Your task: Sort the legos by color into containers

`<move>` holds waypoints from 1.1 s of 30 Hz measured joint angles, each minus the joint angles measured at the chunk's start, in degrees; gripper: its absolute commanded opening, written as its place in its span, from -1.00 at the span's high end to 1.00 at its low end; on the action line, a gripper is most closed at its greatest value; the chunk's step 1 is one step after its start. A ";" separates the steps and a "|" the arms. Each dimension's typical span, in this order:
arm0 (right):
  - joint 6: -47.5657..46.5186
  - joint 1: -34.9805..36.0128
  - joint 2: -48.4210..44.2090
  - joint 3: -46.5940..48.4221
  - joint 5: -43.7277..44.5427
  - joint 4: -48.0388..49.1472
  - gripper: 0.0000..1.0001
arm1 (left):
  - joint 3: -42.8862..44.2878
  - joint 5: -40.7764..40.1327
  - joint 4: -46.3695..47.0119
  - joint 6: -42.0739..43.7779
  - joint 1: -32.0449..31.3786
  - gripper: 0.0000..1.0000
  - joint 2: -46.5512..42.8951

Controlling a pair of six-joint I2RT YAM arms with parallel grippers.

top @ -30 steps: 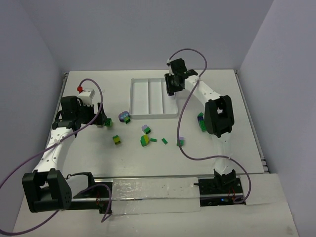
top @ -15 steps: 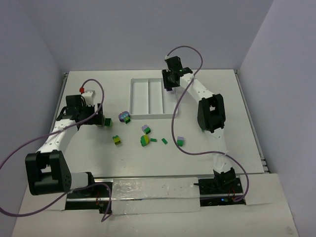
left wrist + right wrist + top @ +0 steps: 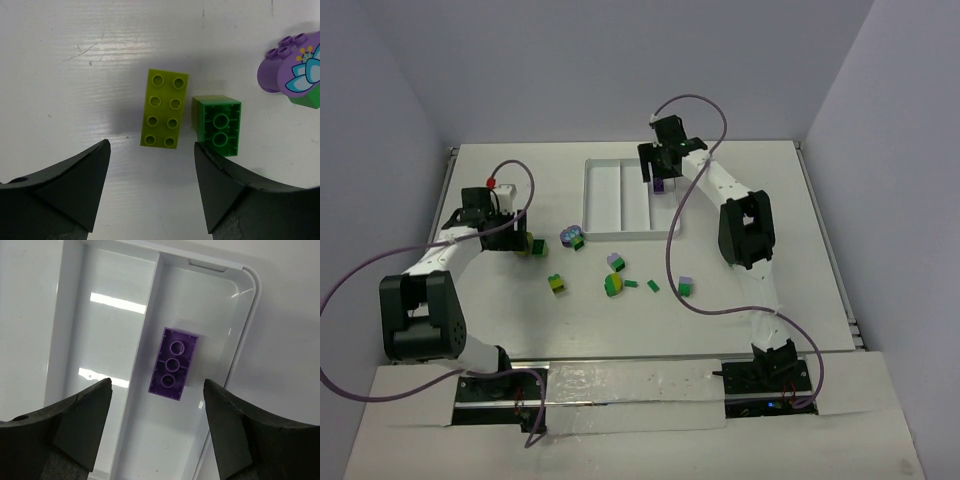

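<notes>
One purple brick point(image 3: 172, 363), underside wrist-view only

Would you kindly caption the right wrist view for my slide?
Open right gripper above a purple brick lying upside down in an outer compartment of the white tray.

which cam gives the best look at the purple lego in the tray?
Right wrist. The purple lego sits mid-frame, hollow underside up, lying in an end compartment of the white tray. Top external shows it only as a small purple speck in the tray's right compartment. Left wrist does not show it.
</notes>
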 measured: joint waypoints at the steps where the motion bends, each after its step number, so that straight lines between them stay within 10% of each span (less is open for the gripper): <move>1: 0.00 0.08 -0.11 -0.18 -0.39 0.01 -0.67 | 0.35 -0.01 0.03 0.04 0.00 -0.47 0.74; 17: -0.04 0.38 -11.91 -7.67 -6.77 -0.66 -0.93 | 5.40 0.07 1.57 1.26 0.00 -0.16 10.09; 26: -0.48 0.42 -12.40 -7.81 -8.36 -1.42 -0.93 | 8.88 1.56 1.62 1.30 0.00 0.49 13.33; 28: -0.52 0.42 -12.46 -8.17 -9.12 -1.44 -0.93 | 9.71 2.10 1.28 1.22 0.00 0.95 13.64; 33: -0.71 0.42 -14.45 -12.62 -13.55 -0.94 -0.93 | 12.86 5.47 -1.55 1.21 0.32 1.00 13.36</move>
